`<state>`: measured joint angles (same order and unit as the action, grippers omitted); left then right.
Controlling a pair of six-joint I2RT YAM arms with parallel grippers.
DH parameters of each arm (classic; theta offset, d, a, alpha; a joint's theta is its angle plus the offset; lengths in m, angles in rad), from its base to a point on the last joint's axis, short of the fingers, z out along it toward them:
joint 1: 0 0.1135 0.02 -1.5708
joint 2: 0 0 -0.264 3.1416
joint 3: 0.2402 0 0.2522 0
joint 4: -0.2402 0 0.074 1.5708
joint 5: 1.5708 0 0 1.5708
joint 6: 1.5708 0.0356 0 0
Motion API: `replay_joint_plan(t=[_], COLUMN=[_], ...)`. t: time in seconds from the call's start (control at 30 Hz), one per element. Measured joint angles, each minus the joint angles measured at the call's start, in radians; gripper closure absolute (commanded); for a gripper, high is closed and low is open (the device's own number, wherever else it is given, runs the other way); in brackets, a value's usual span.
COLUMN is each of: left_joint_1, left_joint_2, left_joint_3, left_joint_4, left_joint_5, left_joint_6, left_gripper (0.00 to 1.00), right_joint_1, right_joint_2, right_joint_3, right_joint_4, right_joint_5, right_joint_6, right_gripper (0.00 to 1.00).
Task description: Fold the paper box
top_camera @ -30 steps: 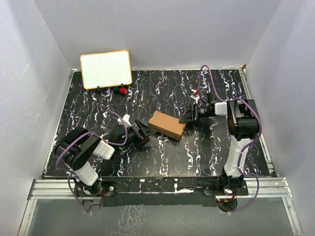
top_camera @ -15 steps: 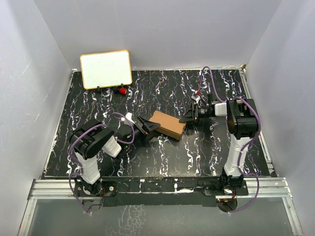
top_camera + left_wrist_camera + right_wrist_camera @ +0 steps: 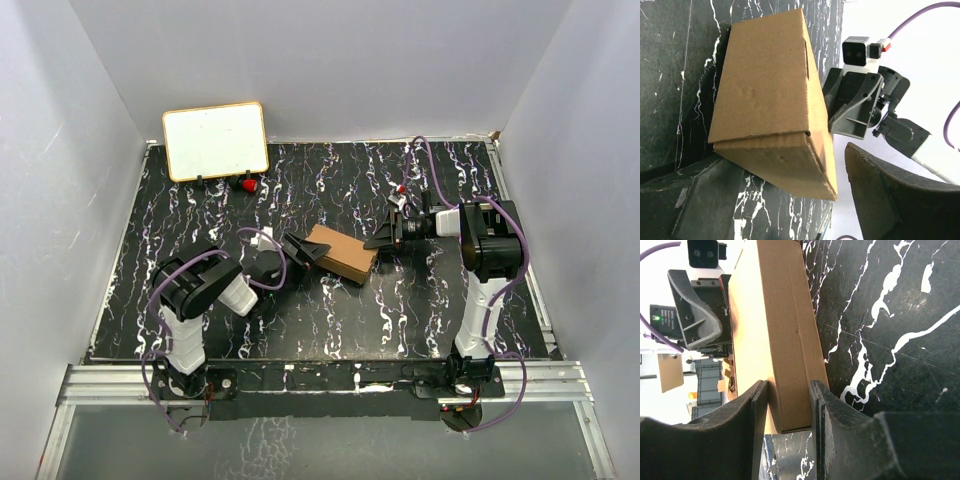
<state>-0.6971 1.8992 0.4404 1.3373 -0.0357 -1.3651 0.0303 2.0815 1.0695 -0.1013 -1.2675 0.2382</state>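
Black marbled table point(image 3: 180, 230), left end effector point(image 3: 303, 250) now closer around paper box point(image 3: 342, 255).

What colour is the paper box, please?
Plain brown cardboard; the left wrist view shows the paper box best.
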Motion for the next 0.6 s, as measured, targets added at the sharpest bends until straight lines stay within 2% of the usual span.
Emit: replay_joint_plan(t=[0.2,0.33,0.47,0.6], left_joint_1=[-0.003,-0.002,-0.003,-0.001], left_joint_2=[0.012,0.012,0.008,-0.049], left_joint_3=[0.035,0.044,0.045,0.044], left_joint_4=[-0.056,-0.061,-0.065,-0.121], left_joint_5=[-0.027,-0.034,-0.034,-0.035], left_joint_6=[0.0,-0.013,-0.007,0.034], left_gripper=[0.47,0.59,0.64,0.64], right_joint_1=[0.0,0.0,-0.001,-0.001], right_joint_2=[0.0,0.0,0.0,-0.011], right_joint_3=[0.0,0.0,0.003,0.039], right_joint_4=[0.0,-0.001,-0.023,-0.112], right_joint_5=[-0.005,-0.008,-0.01,-0.02], right_joint_6=[0.0,-0.004,-0.047,-0.146], right_gripper=[0.58,0.47,0.33,0.28])
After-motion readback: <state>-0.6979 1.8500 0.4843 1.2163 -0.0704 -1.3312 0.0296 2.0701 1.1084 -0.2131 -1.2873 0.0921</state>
